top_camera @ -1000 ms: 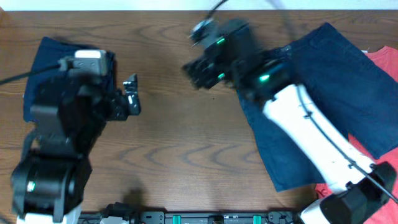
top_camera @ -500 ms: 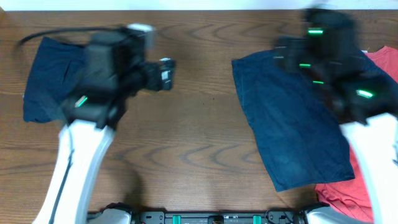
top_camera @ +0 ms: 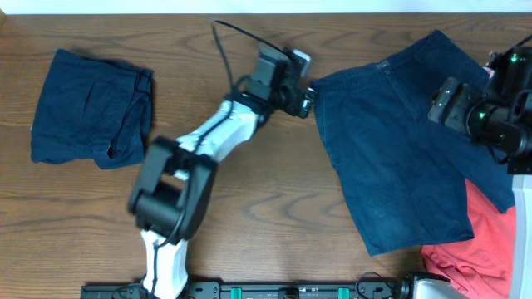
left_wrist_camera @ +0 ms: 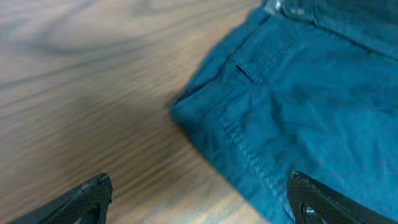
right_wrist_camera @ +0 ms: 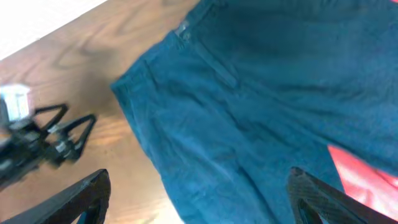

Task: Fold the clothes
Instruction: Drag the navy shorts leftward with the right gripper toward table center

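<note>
The navy shorts [top_camera: 391,158] lie spread flat on the right half of the table, waistband to the back left. My left gripper [top_camera: 306,100] is open and empty, right at the shorts' left waistband corner [left_wrist_camera: 183,113]; in the left wrist view the gripper [left_wrist_camera: 199,208] has one finger over bare wood and one over the cloth. My right gripper [top_camera: 442,105] hovers open and empty above the right side of the shorts [right_wrist_camera: 249,106]. A second navy garment [top_camera: 87,108] lies folded at the far left.
A red garment [top_camera: 482,241] lies partly under the shorts at the right front, and also shows in the right wrist view [right_wrist_camera: 367,180]. The wooden table [top_camera: 249,191] is bare between the two navy garments. My left gripper appears in the right wrist view [right_wrist_camera: 59,137].
My left arm swung right, from over the folded garment to the shorts' left corner. My right arm moved to the right, over the shorts' right side. The shorts now lie spread out.
</note>
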